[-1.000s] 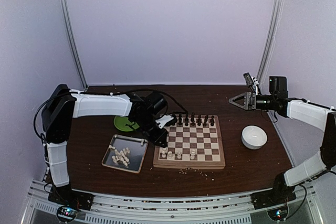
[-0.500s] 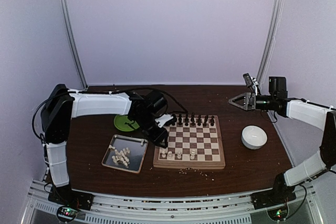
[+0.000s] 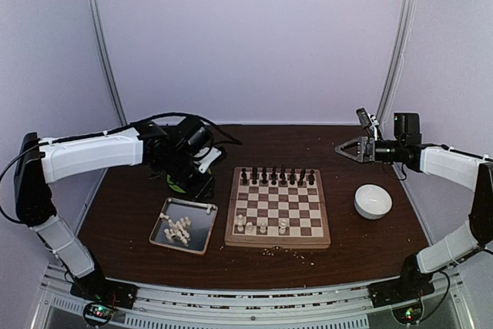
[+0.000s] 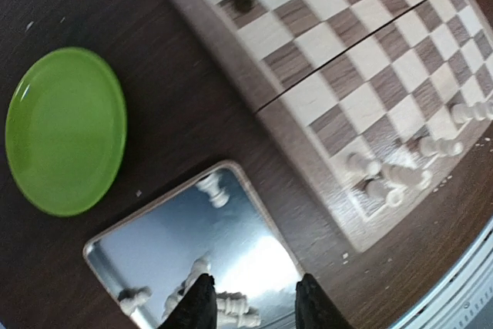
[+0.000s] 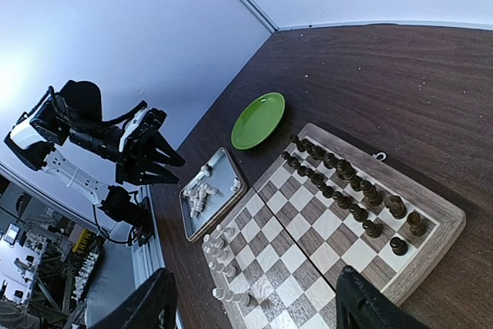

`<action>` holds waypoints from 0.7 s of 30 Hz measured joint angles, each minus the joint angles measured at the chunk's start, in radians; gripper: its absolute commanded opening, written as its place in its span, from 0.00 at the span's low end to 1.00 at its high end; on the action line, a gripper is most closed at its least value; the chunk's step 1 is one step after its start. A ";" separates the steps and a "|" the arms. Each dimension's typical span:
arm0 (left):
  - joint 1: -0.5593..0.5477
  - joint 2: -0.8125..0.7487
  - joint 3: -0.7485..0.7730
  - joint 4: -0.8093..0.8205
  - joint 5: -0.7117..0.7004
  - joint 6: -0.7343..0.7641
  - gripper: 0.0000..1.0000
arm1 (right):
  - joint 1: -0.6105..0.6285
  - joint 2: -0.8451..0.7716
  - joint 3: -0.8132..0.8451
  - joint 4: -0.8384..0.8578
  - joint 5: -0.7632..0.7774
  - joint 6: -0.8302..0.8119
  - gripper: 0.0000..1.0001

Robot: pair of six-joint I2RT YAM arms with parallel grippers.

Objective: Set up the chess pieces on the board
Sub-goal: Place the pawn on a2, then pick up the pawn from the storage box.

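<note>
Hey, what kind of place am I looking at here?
Most likely a robotics lab test cell: two robot arms bolted to a metal rail at the near edge of a dark table, plain pale panels walling it in, and a chessboard and metal tray staged as a practice task.

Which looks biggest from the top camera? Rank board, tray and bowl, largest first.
1. board
2. tray
3. bowl
All three lie about equally far from the camera, so nearness does not muddle the order.
</note>
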 measured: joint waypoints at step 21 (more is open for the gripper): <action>0.096 0.052 -0.250 0.008 -0.013 0.043 0.34 | 0.000 0.006 0.005 -0.031 -0.003 -0.026 0.70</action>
